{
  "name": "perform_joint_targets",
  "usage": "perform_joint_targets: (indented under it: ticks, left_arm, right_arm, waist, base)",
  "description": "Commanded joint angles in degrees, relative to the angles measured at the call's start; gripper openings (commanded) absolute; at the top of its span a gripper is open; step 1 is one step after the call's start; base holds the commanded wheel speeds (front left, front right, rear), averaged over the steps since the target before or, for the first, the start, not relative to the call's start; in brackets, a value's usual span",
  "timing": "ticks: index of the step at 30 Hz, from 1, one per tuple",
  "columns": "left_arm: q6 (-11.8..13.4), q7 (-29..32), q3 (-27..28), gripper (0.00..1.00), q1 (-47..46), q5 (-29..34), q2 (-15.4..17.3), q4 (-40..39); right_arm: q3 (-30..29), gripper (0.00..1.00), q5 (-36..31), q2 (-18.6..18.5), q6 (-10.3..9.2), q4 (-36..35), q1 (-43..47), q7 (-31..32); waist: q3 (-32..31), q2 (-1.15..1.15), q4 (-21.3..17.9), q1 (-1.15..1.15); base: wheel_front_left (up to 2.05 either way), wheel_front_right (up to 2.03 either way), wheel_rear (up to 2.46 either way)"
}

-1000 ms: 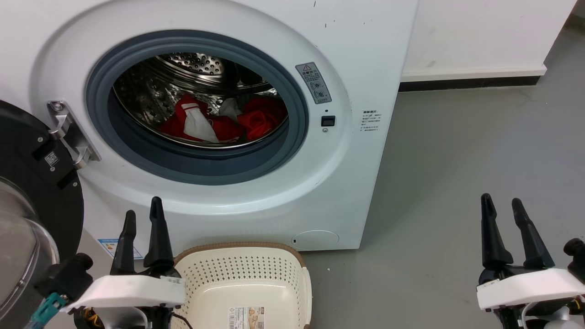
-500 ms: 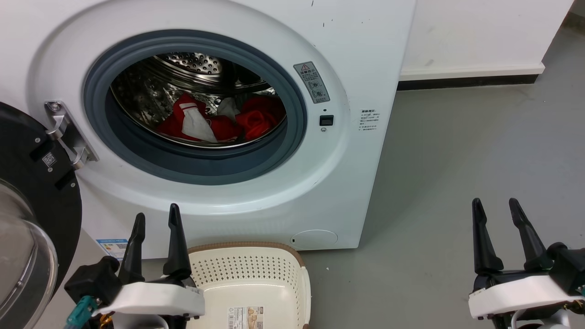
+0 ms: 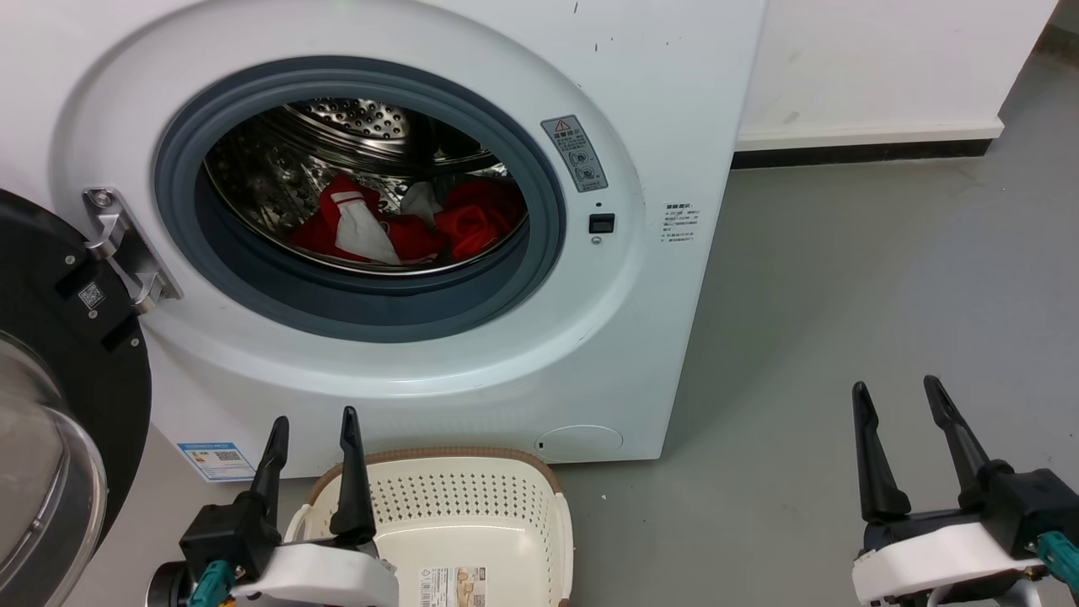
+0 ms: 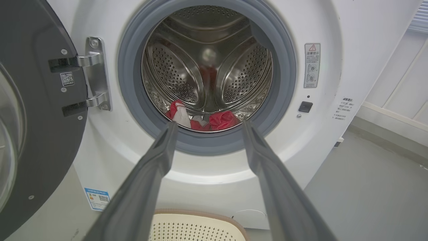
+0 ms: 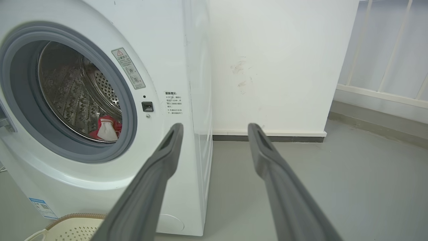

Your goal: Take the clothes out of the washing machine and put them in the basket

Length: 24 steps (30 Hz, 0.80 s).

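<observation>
basket point(image 3: 472, 497) cut by bottom edge, door point(image 3: 110, 379) cut at left, sticker point(image 3: 576, 153) print unreadable

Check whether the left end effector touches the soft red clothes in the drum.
Apart. The head view shows the left end effector low by the cream plastic basket, outside the white washing machine; the red clothes lie inside it.

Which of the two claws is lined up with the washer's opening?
The left gripper, by the basket: in its wrist view its fingers frame the clothes. The right gripper stands off to the side, over the floor.
</observation>
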Motion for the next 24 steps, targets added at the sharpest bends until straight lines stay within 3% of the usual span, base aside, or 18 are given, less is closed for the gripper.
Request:
perform_joint_targets:
  ticks: [1,8,12,14,20,24]
  left_arm:
    - [0.6,-0.5,-0.3,1.0,0.3,1.5,0.5,-0.7]
    - [2.7,-1.3,-2.9,1.0,0.8,6.0,2.1,-0.4]
    - [6.3,-1.8,-3.8,1.0,1.3,8.8,3.0,1.2]
    - [6.9,-2.0,-4.7,1.0,0.9,9.4,3.6,1.3]
    - [7.2,-2.7,-4.3,1.0,1.6,8.0,3.3,0.8]
    - [4.0,-3.1,-2.9,1.0,2.3,7.2,2.2,-0.8]
  right_arm:
    - [0.2,1.0,-1.6,0.0,-0.01,-0.6,0.2,-0.6]
    - [0.2,1.0,-5.4,0.0,-0.01,-0.6,0.7,-1.5]
    - [0.3,1.0,-7.4,0.0,-0.02,-0.6,0.9,-1.9]
    - [0.4,1.0,-8.4,0.0,-0.02,-0.8,0.9,-2.1]
    - [0.1,1.0,-9.5,0.0,-0.02,-0.9,1.3,-2.8]
    - [-0.1,1.0,-9.7,0.0,-0.02,-0.7,1.6,-3.1]
  waist:
    - [0.0,0.0,0.0,0.0]
    - [0.0,0.0,-0.1,0.0]
    - [-0.2,0.0,-0.2,0.0]
    - [-0.2,0.0,-0.2,0.0]
    - [-0.3,0.0,-0.2,0.0]
    - [-0.4,0.0,-0.2,0.0]
  base:
    - [0.0,0.0,0.0]
    - [0.0,0.0,0.0]
    - [0.0,0.0,0.0]
    - [0.0,0.0,0.0]
    - [0.0,0.0,0.0]
    - [0.0,0.0,0.0]
